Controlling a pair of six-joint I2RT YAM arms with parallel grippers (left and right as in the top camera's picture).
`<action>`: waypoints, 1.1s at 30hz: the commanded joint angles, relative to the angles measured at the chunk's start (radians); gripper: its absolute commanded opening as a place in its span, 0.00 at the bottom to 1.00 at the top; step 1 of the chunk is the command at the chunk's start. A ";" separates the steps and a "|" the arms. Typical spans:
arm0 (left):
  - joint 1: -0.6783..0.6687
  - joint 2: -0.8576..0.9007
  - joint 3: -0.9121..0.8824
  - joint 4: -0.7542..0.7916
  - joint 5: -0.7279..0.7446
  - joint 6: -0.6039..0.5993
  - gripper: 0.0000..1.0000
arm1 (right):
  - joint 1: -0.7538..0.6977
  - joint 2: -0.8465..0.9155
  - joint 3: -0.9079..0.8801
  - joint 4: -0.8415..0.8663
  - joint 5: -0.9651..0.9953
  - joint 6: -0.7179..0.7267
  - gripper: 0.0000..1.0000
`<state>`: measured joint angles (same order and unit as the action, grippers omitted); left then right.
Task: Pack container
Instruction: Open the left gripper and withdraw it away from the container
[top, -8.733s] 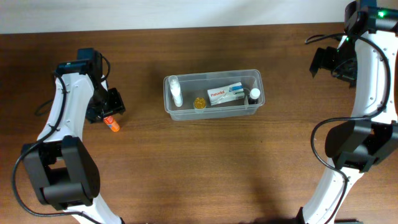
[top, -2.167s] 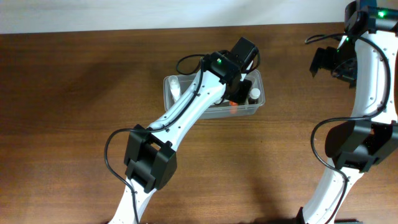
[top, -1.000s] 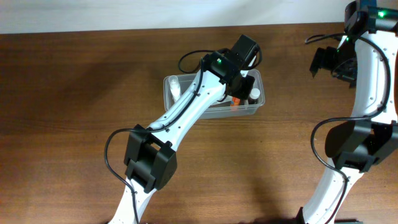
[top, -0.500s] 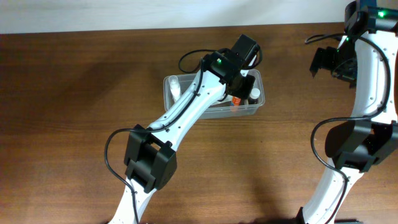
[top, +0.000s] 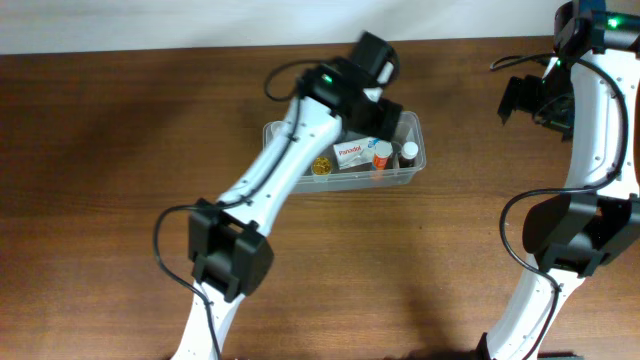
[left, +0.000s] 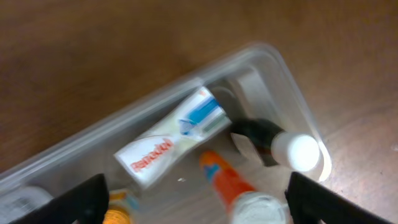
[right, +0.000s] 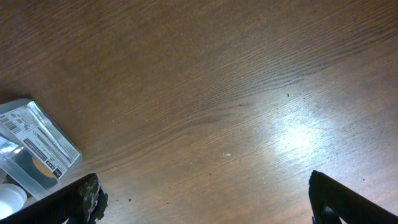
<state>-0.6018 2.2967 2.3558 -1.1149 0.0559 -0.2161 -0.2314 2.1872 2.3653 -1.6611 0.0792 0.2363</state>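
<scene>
- So the left gripper (left: 199, 199) just let go. It was pinched nearly shut a second ago, and now the fingers are spread wide with nothing between them. The arm has pulled up and back a bit too.
- The orange bottle (top: 380, 157) it hauled over from the left side of the table (top: 120, 150) now sits in the container (top: 345, 184), between the box (top: 350, 153) and the black bottle (top: 408, 152).
- The container hasn't budged: mid-table, toward the back edge.
- The right gripper (right: 205, 199) is wide open and empty, parked far right.
- That's one more item packed, I'd say. Can't tell if more is coming.
</scene>
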 joint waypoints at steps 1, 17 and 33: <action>0.077 -0.027 0.111 -0.053 -0.034 0.009 0.99 | -0.006 -0.003 0.000 0.000 0.011 0.008 0.98; 0.456 -0.284 0.406 -0.451 -0.082 0.031 0.99 | -0.006 -0.003 0.000 0.000 0.011 0.008 0.98; 0.675 -0.644 0.381 -0.573 -0.067 0.053 0.99 | -0.006 -0.003 0.000 0.000 0.011 0.008 0.98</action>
<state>0.0673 1.7416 2.7464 -1.6855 -0.0181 -0.1860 -0.2314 2.1872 2.3653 -1.6611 0.0799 0.2363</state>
